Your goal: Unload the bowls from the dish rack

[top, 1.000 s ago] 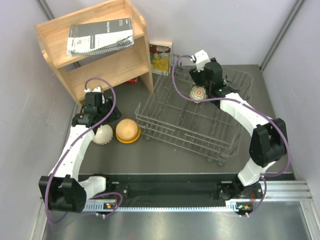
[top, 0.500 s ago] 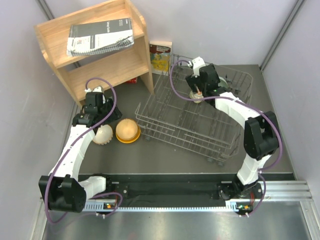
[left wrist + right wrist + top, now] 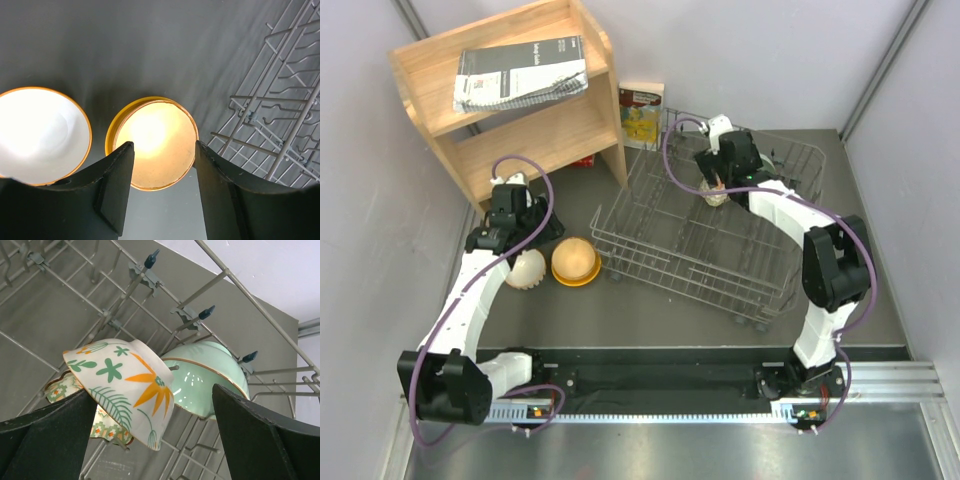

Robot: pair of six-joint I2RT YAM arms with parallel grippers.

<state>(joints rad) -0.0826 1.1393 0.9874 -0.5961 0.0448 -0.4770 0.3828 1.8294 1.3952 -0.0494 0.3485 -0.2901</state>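
A: Status?
B: 3 out, left-centre of top view: orange bowl (image 3: 575, 261), tan bowl (image 3: 527, 268), white-lined bowl. L gripper (image 3: 162, 150) open above them, empty.
A: Rest?
B: At least 3 in dish rack (image 3: 680, 265), upper centre: leaf-print bowl (image 3: 125, 385), teal bowl (image 3: 202, 385), scalloped bowl (image 3: 60, 389). R gripper (image 3: 152, 395) wide open, straddling leaf-print, no grip yet.

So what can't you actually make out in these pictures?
- Top view: the bowls in the dish rack are nearly all hidden under the right gripper.
- Right wrist view: a scalloped bowl sits mostly behind the leaf-patterned bowl.
- Left wrist view: the white-lined bowl is cut off by the left edge and a finger.
- Top view: the print on the small box is too small to read.
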